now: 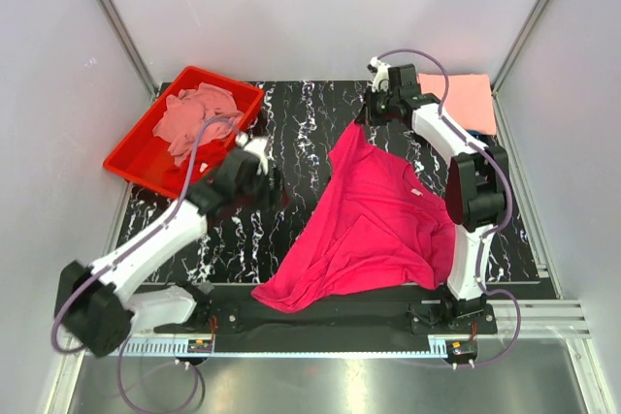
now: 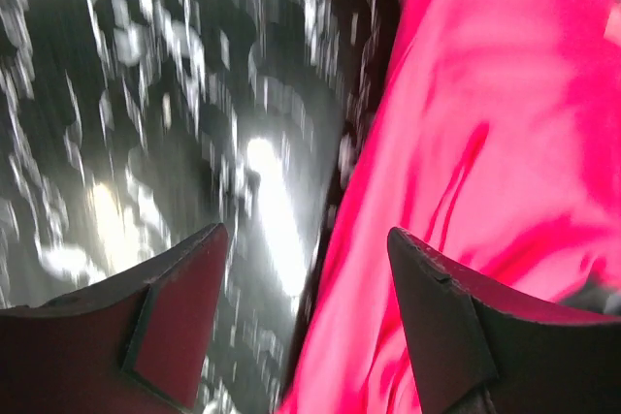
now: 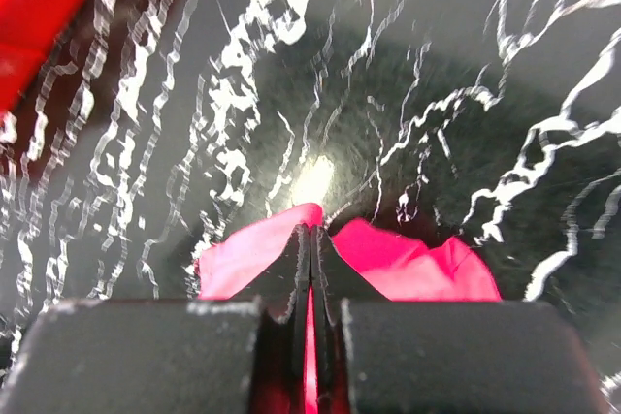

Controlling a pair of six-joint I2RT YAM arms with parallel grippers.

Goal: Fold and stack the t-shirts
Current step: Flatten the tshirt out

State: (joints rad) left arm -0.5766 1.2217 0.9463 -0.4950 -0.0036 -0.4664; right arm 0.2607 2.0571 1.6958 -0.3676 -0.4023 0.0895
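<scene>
Currently: right gripper (image 3: 310, 244) pinched tight on magenta t-shirt (image 1: 378, 210) far edge; left gripper (image 2: 306, 239) spread wide, holding nothing, beside shirt.

A rumpled hot-pink cloth t-shirt (image 1: 374, 215) is spread across the middle of the counter (image 1: 291, 133); a folded salmon-peach t-shirt (image 1: 456, 102) is laid at its far right corner.

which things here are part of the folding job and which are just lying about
Job: magenta t-shirt, held by the right gripper; crumpled pink t-shirts; folded peach t-shirt.
Just there: red tray holding the crumpled ones; black marbled mat.
</scene>
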